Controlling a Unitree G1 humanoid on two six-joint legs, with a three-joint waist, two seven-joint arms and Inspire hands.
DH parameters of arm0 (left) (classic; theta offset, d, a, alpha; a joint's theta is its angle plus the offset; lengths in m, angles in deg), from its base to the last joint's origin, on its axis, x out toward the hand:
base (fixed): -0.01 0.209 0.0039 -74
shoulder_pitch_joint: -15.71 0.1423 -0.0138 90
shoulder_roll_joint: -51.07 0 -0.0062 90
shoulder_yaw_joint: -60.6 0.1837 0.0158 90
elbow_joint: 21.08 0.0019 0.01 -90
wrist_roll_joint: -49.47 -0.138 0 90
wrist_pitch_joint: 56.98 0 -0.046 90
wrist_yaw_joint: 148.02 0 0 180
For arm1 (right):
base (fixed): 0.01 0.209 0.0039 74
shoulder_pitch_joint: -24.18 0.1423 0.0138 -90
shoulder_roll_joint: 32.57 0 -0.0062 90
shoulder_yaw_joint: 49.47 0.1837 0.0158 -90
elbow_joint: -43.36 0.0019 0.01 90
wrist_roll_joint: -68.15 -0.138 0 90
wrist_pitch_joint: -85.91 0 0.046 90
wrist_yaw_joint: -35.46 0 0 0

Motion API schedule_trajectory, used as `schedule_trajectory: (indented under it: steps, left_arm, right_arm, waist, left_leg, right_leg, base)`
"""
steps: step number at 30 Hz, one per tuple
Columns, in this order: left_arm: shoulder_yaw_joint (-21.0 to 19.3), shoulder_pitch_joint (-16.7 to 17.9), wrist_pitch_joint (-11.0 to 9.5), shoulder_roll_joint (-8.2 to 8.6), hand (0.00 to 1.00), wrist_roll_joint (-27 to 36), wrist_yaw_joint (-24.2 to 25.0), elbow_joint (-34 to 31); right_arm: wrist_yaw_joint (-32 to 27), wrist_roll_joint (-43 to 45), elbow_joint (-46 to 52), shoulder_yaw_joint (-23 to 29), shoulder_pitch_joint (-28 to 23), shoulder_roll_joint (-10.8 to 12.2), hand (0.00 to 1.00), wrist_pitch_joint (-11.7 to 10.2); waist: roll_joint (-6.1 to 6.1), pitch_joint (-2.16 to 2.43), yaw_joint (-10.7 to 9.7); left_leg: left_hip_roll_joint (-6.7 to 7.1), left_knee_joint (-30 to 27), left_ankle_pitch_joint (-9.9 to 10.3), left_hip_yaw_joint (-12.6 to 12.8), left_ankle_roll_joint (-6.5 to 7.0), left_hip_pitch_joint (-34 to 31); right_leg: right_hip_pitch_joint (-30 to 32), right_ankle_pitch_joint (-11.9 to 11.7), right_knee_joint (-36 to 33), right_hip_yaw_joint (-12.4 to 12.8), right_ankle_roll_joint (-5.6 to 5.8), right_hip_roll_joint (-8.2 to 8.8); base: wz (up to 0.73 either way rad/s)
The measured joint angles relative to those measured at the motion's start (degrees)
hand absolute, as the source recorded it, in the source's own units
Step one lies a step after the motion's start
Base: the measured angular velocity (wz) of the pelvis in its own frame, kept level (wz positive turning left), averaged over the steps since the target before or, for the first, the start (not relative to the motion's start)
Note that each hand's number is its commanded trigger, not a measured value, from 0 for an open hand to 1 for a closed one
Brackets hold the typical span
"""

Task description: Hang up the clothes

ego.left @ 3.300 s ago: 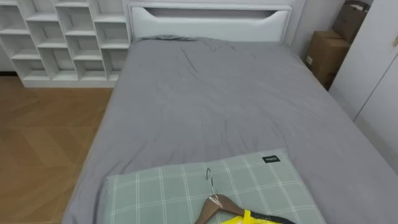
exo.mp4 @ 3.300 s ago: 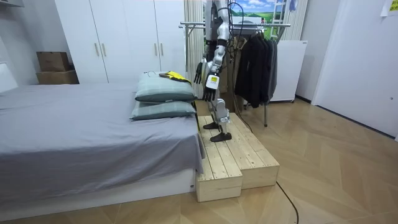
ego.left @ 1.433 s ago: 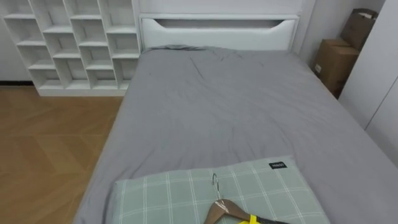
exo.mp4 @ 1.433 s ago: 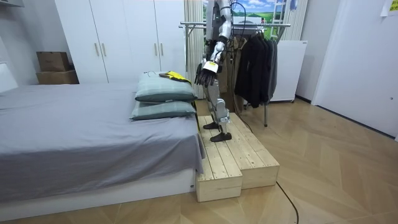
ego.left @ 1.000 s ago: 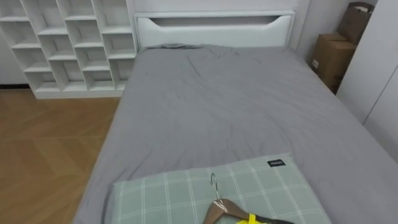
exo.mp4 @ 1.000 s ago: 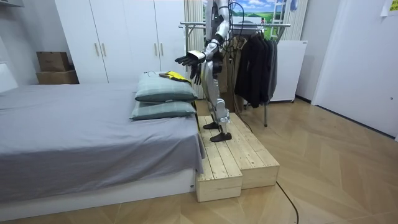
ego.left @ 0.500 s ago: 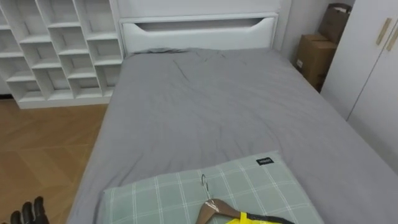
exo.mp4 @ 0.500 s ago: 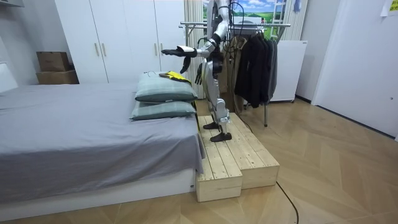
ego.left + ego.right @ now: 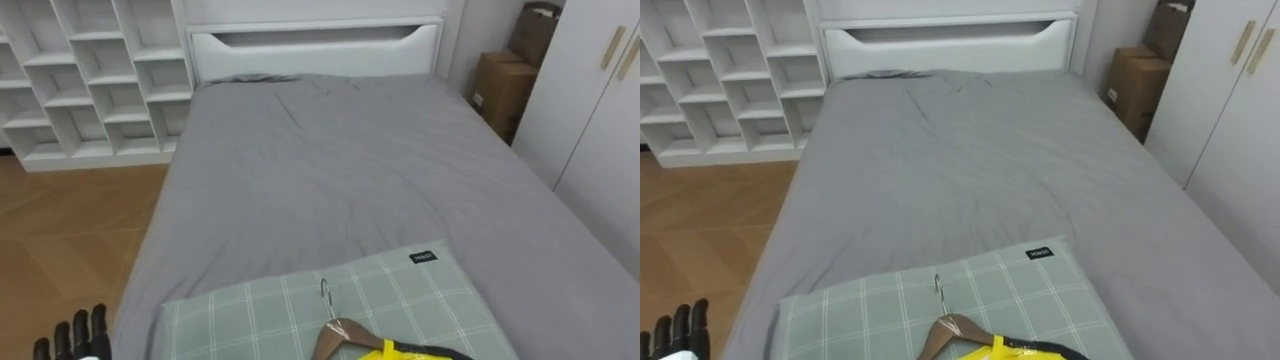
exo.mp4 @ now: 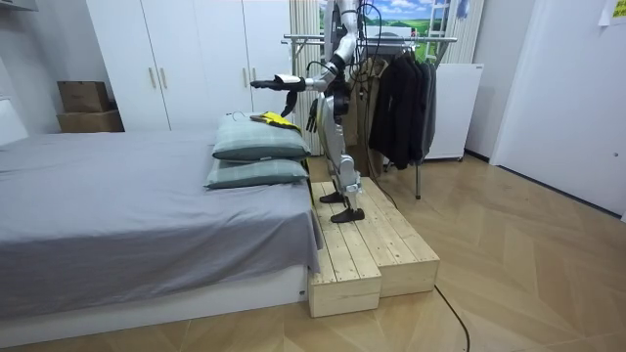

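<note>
Down in the left eye view's lower-left corner, my left hand [image 9: 80, 335] stands with fingers straight and spread, holding nothing. The wooden hanger [image 9: 345, 335] and yellow garment [image 9: 405, 352] lie on the green checked pillow [image 9: 240, 310]. In the room view that arm reaches level above the pillow, the upper of 2. My right hand [image 10: 312, 112] hangs at my hip, and it is open. In the right eye view the hanger's hook points toward the headboard [image 9: 940, 40].

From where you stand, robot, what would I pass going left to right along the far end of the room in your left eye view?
White open cubby shelving → white bed headboard → brown cardboard boxes → white wardrobe door with a gold handle.
</note>
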State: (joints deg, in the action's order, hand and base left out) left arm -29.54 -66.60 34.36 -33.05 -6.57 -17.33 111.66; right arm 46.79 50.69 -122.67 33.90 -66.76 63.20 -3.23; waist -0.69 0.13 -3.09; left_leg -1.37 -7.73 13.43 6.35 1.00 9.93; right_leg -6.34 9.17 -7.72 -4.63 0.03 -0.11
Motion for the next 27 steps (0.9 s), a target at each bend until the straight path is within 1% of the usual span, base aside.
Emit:
schedule_trajectory:
  steps: [3, 5, 8, 15, 19, 27]
  left_arm:
    - [1.1, 0.0, 0.1, 0.0, 0.0, 0.0, 0.1, 0.0]
    - [2.1, 0.0, 0.6, 0.0, 0.0, -0.4, 0.4, 0.0]
    - [3.7, 0.0, 1.1, 0.01, 0.0, -1.1, 1.4, 0.0]
    - [4.9, -1.5, 1.2, 0.01, 0.0, -3.4, 2.6, 0.0]
    - [5.4, -1.7, 1.2, 0.05, 0.0, -3.7, 2.9, 0.0]
    - [6.2, -2.2, 1.1, 0.09, 0.0, -3.6, 6.4, 0.0]
  right_arm:
    - [-0.1, 0.0, 0.1, -0.1, 0.0, 0.0, 0.0, 0.0]
    - [0.0, 0.0, 0.3, -0.9, 0.0, 0.0, 0.0, 0.0]
    - [0.1, 0.0, 0.6, -1.3, 0.1, 0.0, 0.0, 0.0]
    - [-0.2, -0.2, 0.9, -2.2, 0.1, 0.0, 0.0, -0.3]
    - [-0.3, -0.3, 1.0, -2.4, 0.1, 0.2, 0.0, -0.8]
    - [-0.3, -0.3, 2.0, -3.4, 0.2, 0.2, 0.0, -0.8]
  waist:
    - [0.15, -0.01, 0.0]
    - [0.35, -0.14, 0.0]
    - [0.48, -0.21, 0.0]
    - [0.45, -0.24, -0.1]
    - [0.46, -0.24, -0.8]
    - [0.29, -0.28, -1.7]
  left_leg:
    - [0.02, 0.0, 0.0, 0.0, 0.0, -0.2]
    - [0.01, 0.0, 0.0, 0.0, 0.0, -0.3]
    - [0.01, 0.0, 0.0, 0.0, 0.0, -0.3]
    - [0.01, 0.0, 0.0, 0.2, 0.0, -0.3]
    - [-0.01, 0.0, 0.0, 0.2, 0.0, -0.3]
    - [-0.1, 0.0, 0.0, 1.4, 0.0, -0.2]
  right_leg:
    - [0.2, 0.0, 0.0, 0.1, 0.0, 0.03]
    - [0.3, 0.0, 0.0, 0.4, 0.0, 0.02]
    - [0.3, 0.0, 0.0, 0.6, 0.0, 0.0]
    - [0.3, 0.0, 0.0, 0.8, -0.02, -0.02]
    - [0.2, 0.0, -0.1, 0.8, -0.05, -0.03]
    - [0.3, -0.3, -0.2, 1.4, -0.09, -0.14]
  base:
    - [0.0]
    - [0.0]
    - [0.0]
    - [0.0]
    - [0.0]
    - [-0.06]
